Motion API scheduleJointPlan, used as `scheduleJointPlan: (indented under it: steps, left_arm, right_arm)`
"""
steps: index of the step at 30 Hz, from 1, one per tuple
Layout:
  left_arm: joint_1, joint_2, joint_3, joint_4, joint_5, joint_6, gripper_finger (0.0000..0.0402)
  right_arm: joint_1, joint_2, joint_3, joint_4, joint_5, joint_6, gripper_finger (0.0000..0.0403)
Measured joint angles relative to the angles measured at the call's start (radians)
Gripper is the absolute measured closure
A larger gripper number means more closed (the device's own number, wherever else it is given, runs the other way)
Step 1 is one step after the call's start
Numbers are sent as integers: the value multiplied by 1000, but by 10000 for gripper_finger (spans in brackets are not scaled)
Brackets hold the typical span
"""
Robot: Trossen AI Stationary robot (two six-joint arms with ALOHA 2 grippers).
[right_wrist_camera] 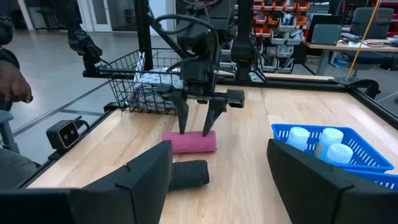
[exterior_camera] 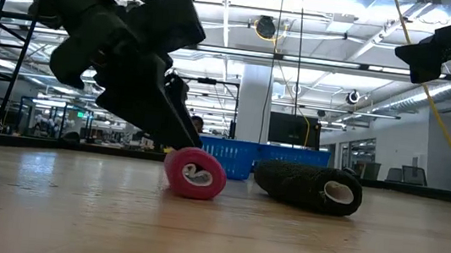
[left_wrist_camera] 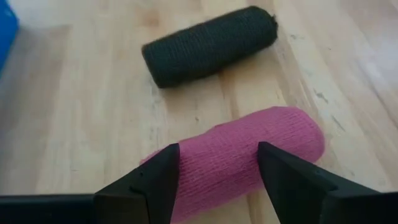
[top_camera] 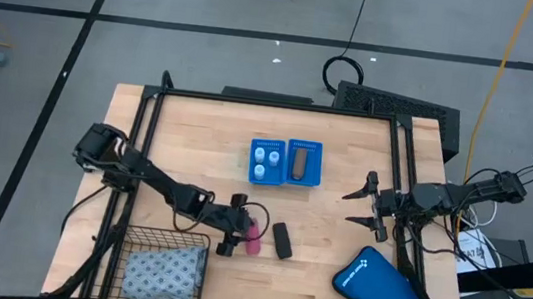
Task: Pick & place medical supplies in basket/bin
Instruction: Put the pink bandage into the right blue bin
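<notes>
Left gripper (top_camera: pixel 237 229), jaws closed astride the pink roll (top_camera: pixel 253 237): one finger (left_wrist_camera: pixel 163 180) on each flank of the roll near its mid-length, now pinching it. Roll lies flat on the desk (top_camera: pixel 336 248); low view shows it resting on the wood w/ the gripper angled down onto it from the basket side.

Step in hand (judged): grasp of pink roll, prior to carry to a container. For a clean pick: close squarely across the roll's short axis, tips low enough to catch it below its widest part; it is soft and round, so a high or off-centre pinch would likely squeeze it out or roll it away. Lift straight up before any sideways travel.

Nearby: black roll (top_camera: pixel 281 239) just beside the pink one, apart from it, on the side away from the arm. A sideways drag could nudge it.

Containers: black wire basket (top_camera: pixel 125 244) at the desk's near-left corner, close to the left arm, already holding the grey-blue dotted pack (top_camera: pixel 164 271). Blue tray (top_camera: pixel 283 179) mid-desk: white vials (top_camera: pixel 266 162) in one compartment, a dark roll-like item (top_camera: pixel 299 163) in the other.

Right gripper (top_camera: pixel 369 206) waits at the desk's right side, jaws spread, holding nothing; blue zip pouch (top_camera: pixel 378 285) lies near it.
</notes>
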Motion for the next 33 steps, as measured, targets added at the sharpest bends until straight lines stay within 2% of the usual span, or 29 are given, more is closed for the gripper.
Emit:
scheduleJointPlan:
  steps: [7, 11, 13, 17, 23, 25, 30, 33]
  left_arm:
    - [24, 3, -1, 0, -265, -55, 186]
    - [52, 5, -3, 20, -331, -162, 186]
    - [66, 3, -3, 34, -327, -203, 186]
    - [82, -8, -3, 70, -240, -197, 186]
    - [83, -26, -3, 106, -161, -156, 186]
    - [83, -29, -3, 112, -143, -146, 186]
    - [79, -29, -3, 109, -77, 20, 186]
    - [72, -29, -3, 112, -77, 135, 186]
  right_arm:
    - [0, 0, 0, 5, 0, 1, 149]
    - [0, 0, 0, 5, 0, 2, 149]
    - [0, 0, -7, 19, 0, 3, 149]
    - [0, 0, -32, 28, 12, 3, 149]
    - [-4, 0, -46, 45, 152, 14, 149]
    - [-4, 0, -46, 51, 160, 14, 149]
    - [-4, 0, -46, 66, 154, 11, 149]
    - [-4, 0, -46, 65, 153, 11, 149]
